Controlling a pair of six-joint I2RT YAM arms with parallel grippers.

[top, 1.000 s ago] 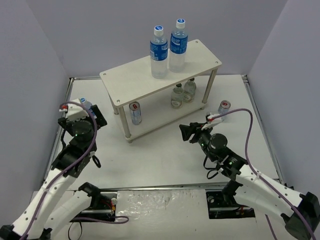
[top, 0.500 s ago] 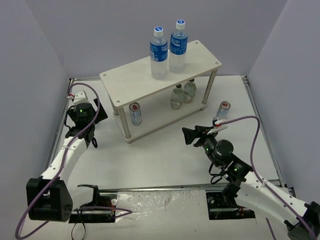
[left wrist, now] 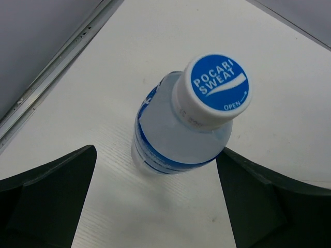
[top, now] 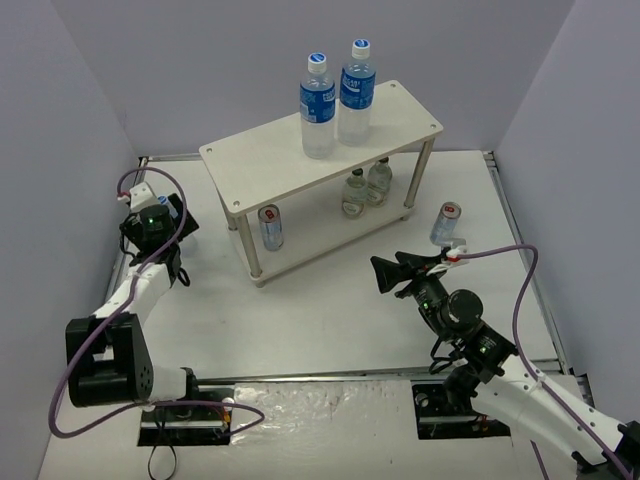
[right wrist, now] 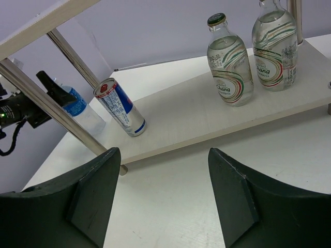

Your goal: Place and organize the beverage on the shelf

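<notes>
Pale wood forms the shelf (top: 260, 160), with two tall bottles (top: 318, 110) on its top board and two small bottles (right wrist: 230, 67) and a can (right wrist: 120, 108) on the lower one. A second can (top: 447, 222) is left on the table (top: 330, 320), to the right. The left gripper (left wrist: 155, 160) is held open astride a blue-capped bottle (left wrist: 178, 129) at the far left; the right gripper (right wrist: 163, 155) is spread, empty.

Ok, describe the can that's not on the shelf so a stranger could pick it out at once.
Find the pale wooden two-tier shelf on the white table. Just off its right end, a slim silver can with a red top stands alone on the table. Its twin can sits on the shelf's lower board; this is the only can off the shelf.
</notes>
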